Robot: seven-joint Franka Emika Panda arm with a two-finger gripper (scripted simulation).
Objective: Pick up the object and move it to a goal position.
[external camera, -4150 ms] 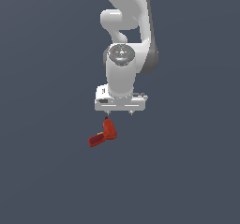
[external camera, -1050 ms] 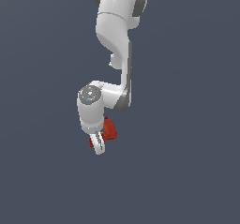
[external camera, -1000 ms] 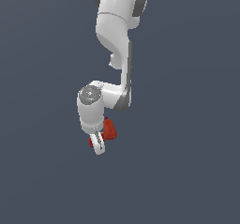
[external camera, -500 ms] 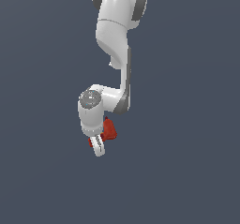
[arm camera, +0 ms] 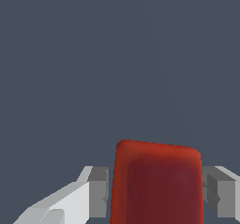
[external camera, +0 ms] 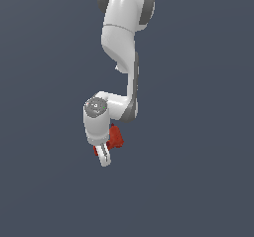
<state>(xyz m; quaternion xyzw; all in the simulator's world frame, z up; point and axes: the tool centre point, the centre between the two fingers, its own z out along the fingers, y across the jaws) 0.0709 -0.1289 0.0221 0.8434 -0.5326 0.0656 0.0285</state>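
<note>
Gripping red blocky object [arm camera: 157, 183], claw [arm camera: 154, 195] closed

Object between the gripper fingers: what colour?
Red; the object shows best in the wrist view.

Open grey space is seen on every side of the gripper [external camera: 104, 156], whose gap is filled by the red object [arm camera: 157, 185] alone.

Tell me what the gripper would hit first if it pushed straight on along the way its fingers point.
The red object already sits between the gripper's fingers. Past it, the wrist view shows only plain grey, so the way looks free, though depth is unclear.
</note>
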